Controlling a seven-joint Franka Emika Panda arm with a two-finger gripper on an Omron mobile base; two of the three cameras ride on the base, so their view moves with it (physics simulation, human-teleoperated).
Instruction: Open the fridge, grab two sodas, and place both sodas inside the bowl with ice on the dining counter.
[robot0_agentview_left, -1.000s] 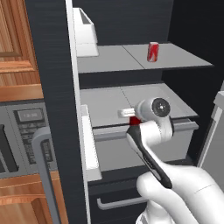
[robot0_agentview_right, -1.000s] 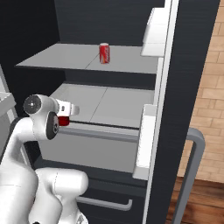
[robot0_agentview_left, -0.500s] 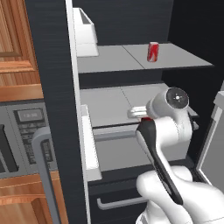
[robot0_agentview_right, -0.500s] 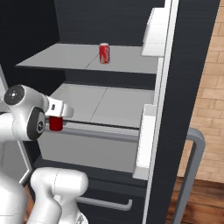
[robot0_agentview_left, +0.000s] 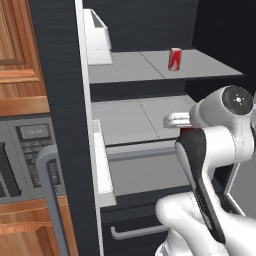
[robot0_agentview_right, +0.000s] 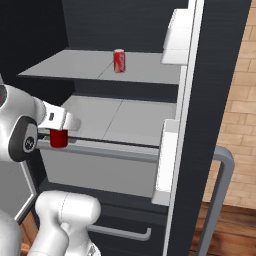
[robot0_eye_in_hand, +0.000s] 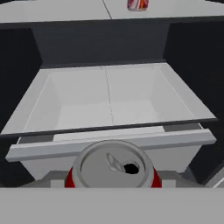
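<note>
Red soda can (robot0_agentview_right: 58, 138) held tight in gripper (robot0_agentview_right: 59, 131), jaws abt half open round it, 2nd red can (robot0_agentview_left: 175, 59) on top shelf (robot0_agentview_left: 150, 67), fridge (robot0_agentview_right: 220, 75) door open

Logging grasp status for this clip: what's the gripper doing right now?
Gripper: shut on a red soda can, held in front of the open fridge.

The white arm rises from the base, elbow bent, forearm reaching level toward the fridge interior. The gripper (robot0_agentview_right: 59, 131) points forward, its 2 fingers closed around a red can (robot0_agentview_right: 58, 138) held upright.
</note>
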